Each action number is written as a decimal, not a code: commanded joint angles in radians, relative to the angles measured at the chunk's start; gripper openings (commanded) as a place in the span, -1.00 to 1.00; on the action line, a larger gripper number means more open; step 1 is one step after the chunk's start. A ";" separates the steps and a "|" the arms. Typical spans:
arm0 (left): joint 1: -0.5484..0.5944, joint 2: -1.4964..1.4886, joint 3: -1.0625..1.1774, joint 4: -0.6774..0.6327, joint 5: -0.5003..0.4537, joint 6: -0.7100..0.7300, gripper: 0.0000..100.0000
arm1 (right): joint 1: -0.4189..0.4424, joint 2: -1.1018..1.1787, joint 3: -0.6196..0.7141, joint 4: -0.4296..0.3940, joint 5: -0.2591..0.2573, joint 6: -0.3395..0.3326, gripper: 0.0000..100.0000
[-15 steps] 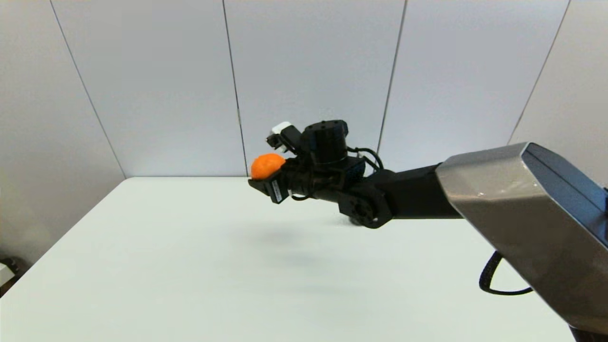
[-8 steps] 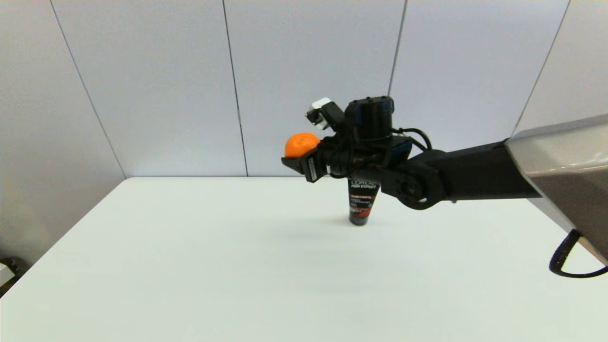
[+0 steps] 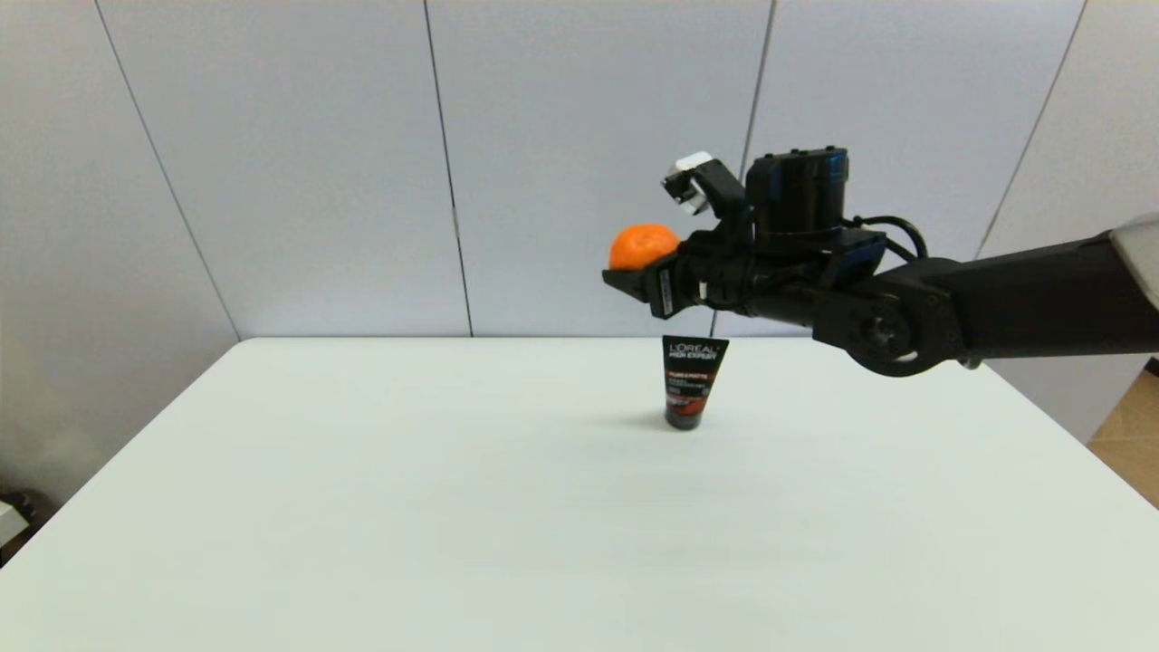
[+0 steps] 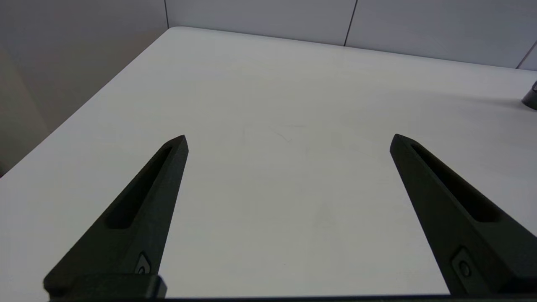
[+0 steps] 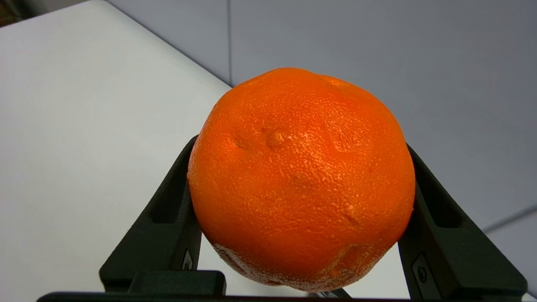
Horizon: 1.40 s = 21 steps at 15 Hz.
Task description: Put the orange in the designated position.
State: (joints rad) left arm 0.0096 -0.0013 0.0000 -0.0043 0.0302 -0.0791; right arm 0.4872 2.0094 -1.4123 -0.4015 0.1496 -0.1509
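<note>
There is one orange [image 3: 642,246]. It is round and bright.

There is one black tube [image 3: 691,381]. It stands up on the worktop [image 3: 362,507], near the far edge.

There is one worktop. It is white.

There are two grippers. The right gripper [image 3: 645,272] is one. The left gripper [image 4: 288,140] is the other.

Each gripper has two black fingers [image 4: 138,209]. That makes four fingers in all.

There is one arm to see from the head view. It is black.

Behind the worktop there is one wall [image 3: 299,163] made of gray panels.
</note>
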 commanded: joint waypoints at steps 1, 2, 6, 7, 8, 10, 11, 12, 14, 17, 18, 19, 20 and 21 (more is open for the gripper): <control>0.001 0.001 0.000 0.000 0.000 -0.001 1.00 | -0.049 -0.069 0.075 0.010 -0.001 0.002 -1.00; 0.001 0.001 0.000 0.000 0.000 -0.001 1.00 | -0.061 -0.083 0.098 0.012 -0.001 0.004 -1.00; 0.001 0.001 0.000 0.000 0.000 -0.001 1.00 | -0.131 -0.132 0.168 0.016 0.001 0.004 -1.00; 0.001 0.001 0.000 0.000 0.000 -0.001 1.00 | -0.147 -0.143 0.190 0.016 0.002 0.004 -1.00; 0.000 0.001 0.000 0.000 0.000 -0.001 1.00 | -0.160 -0.152 0.208 0.016 0.002 0.004 -1.00; 0.000 0.001 0.000 0.000 0.000 -0.001 1.00 | -0.193 -0.176 0.248 0.016 0.004 0.002 -1.00; 0.001 0.001 0.000 0.000 0.000 -0.001 1.00 | -0.205 -0.184 0.263 0.015 0.004 0.002 -1.00; 0.000 0.001 0.000 0.000 0.000 -0.001 1.00 | -0.216 -0.192 0.279 0.015 0.004 0.002 -1.00; 0.001 0.001 0.000 0.000 0.000 -0.001 1.00 | -0.230 -0.202 0.312 0.016 0.002 0.004 -1.00; 0.001 0.001 0.000 0.000 0.000 -0.001 1.00 | -0.254 -0.222 0.345 0.015 0.004 0.004 -1.00; 0.001 0.001 0.000 0.000 0.000 -0.001 1.00 | -0.260 -0.227 0.355 0.015 0.004 0.002 -1.00; 0.001 0.001 0.000 0.000 0.000 -0.001 1.00 | -0.269 -0.228 0.363 0.015 0.004 0.004 -1.00; 0.001 0.001 0.000 0.000 0.000 -0.001 1.00 | -0.279 -0.230 0.369 0.015 0.004 0.002 -1.00; 0.001 0.001 0.000 0.000 0.000 -0.001 1.00 | -0.285 -0.231 0.377 0.015 0.004 0.004 -1.00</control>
State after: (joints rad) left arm 0.0100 -0.0013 0.0000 -0.0043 0.0302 -0.0791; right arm 0.2149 1.7834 -1.0483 -0.3838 0.1528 -0.1472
